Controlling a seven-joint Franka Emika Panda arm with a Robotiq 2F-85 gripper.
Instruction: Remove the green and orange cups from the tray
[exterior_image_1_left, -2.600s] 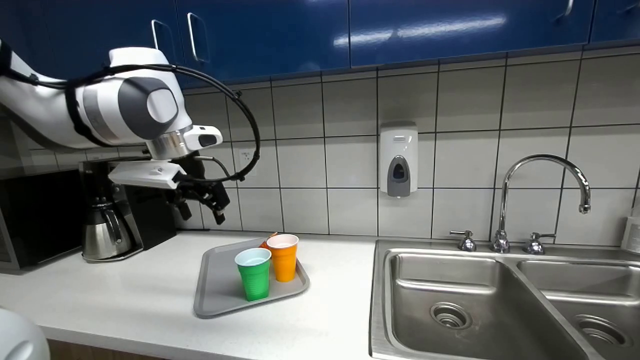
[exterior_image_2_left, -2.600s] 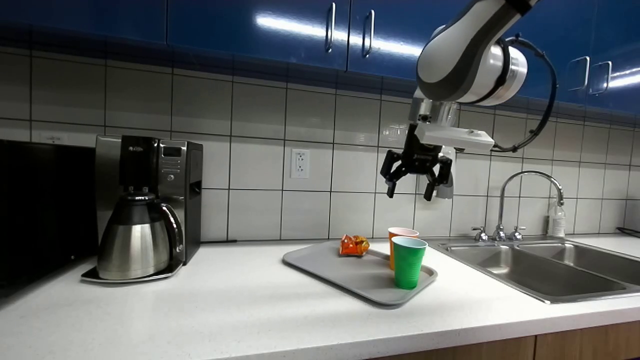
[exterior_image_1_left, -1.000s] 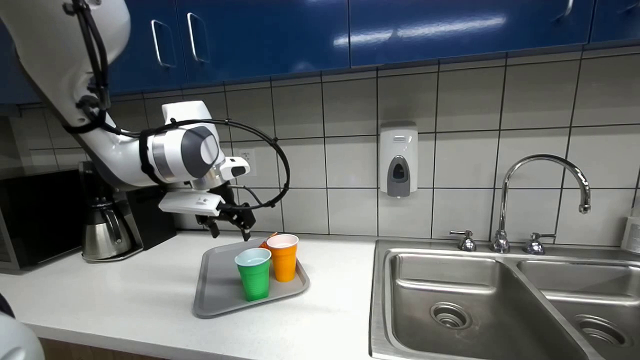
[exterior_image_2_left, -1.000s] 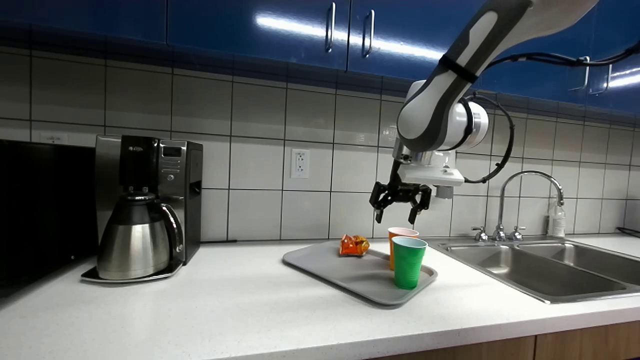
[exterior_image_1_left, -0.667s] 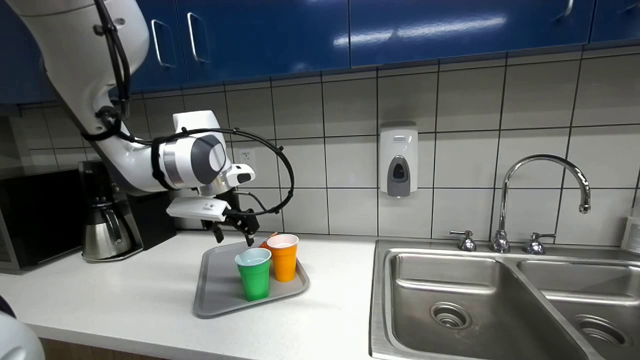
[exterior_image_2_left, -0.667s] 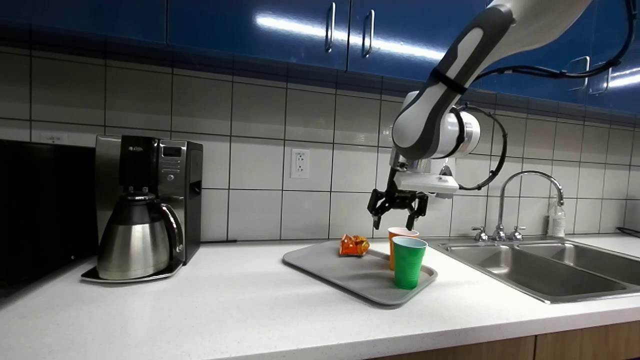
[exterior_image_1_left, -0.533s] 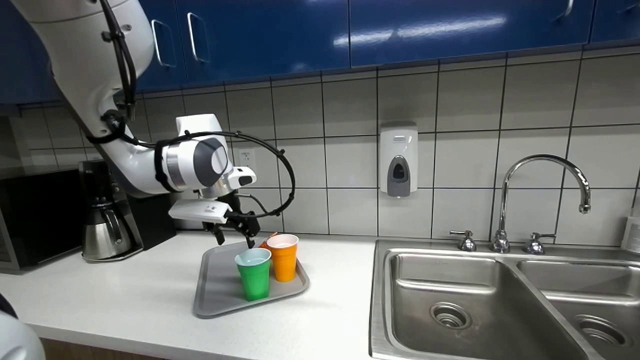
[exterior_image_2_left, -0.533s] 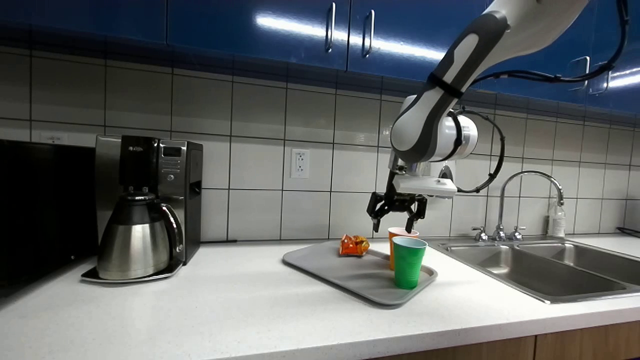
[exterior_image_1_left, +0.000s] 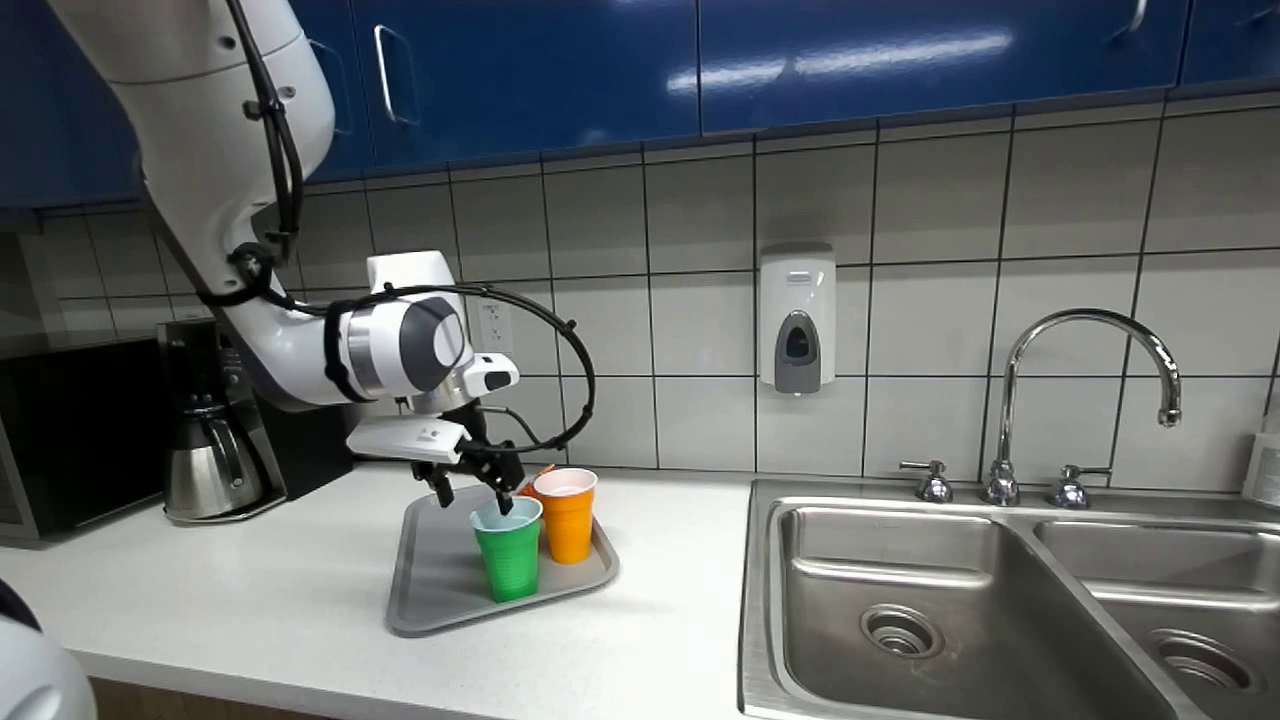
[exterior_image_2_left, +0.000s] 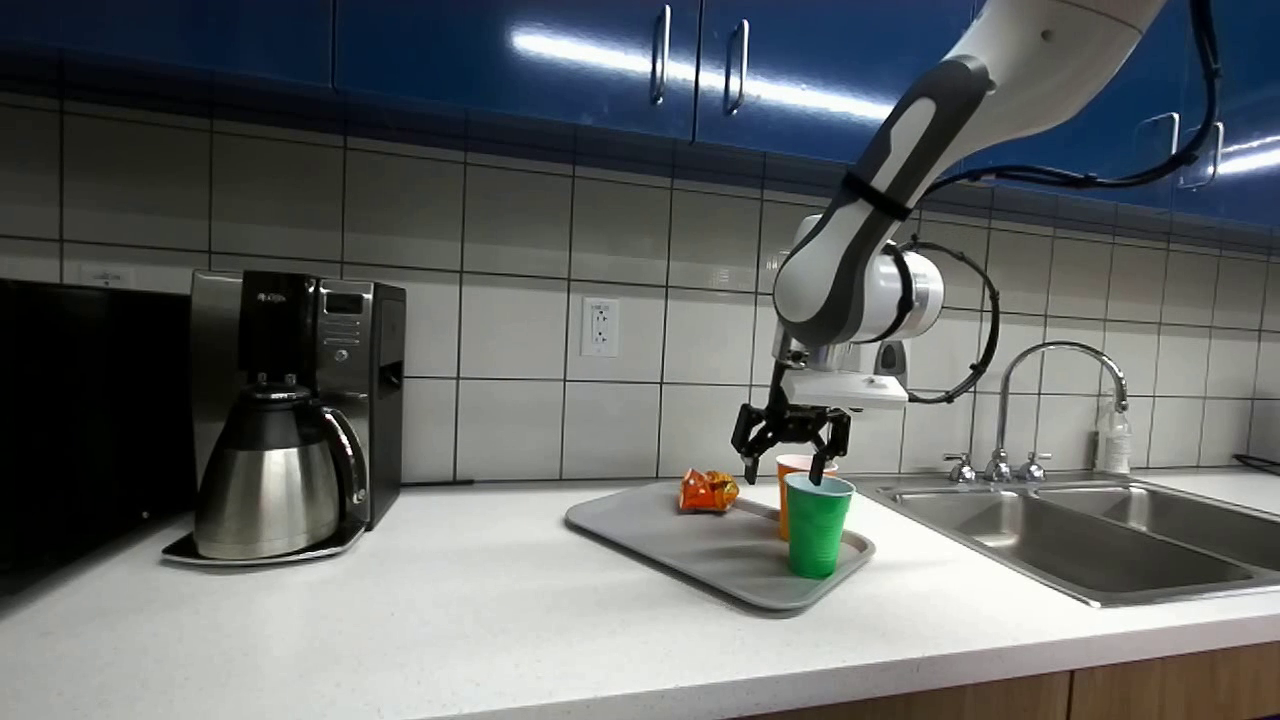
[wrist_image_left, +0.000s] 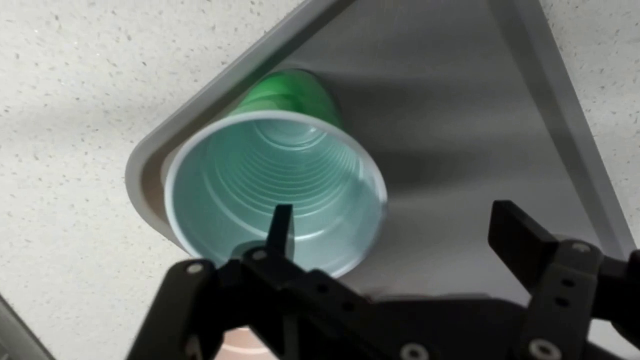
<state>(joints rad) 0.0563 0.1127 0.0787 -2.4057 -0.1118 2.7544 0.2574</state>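
The green cup (exterior_image_1_left: 511, 562) stands upright on the grey tray (exterior_image_1_left: 437, 572). It also shows in an exterior view (exterior_image_2_left: 816, 535), and its pale inside faces the wrist view (wrist_image_left: 285, 165). The orange cup (exterior_image_1_left: 571, 522) stands upright close behind it and is partly hidden in an exterior view (exterior_image_2_left: 796, 464). Only part of its pinkish inside shows in the wrist view (wrist_image_left: 243, 345). My gripper (exterior_image_1_left: 475, 501) is open and empty, pointing down. In the wrist view (wrist_image_left: 393, 215) one fingertip overlaps the green cup's mouth; the other is over bare tray, outside the cup.
An orange wrapper (exterior_image_2_left: 709, 492) lies on the tray behind the cups. A coffee maker with a steel pot (exterior_image_2_left: 270, 480) stands on the counter (exterior_image_2_left: 420, 620). A double sink (exterior_image_1_left: 900, 570) with a faucet (exterior_image_1_left: 1090, 315) and a wall soap dispenser (exterior_image_1_left: 797, 318) are also there.
My gripper has come down, from well above the tray to the height of the green cup's rim. It has stayed open. Cups, wrapper and tray have not moved.
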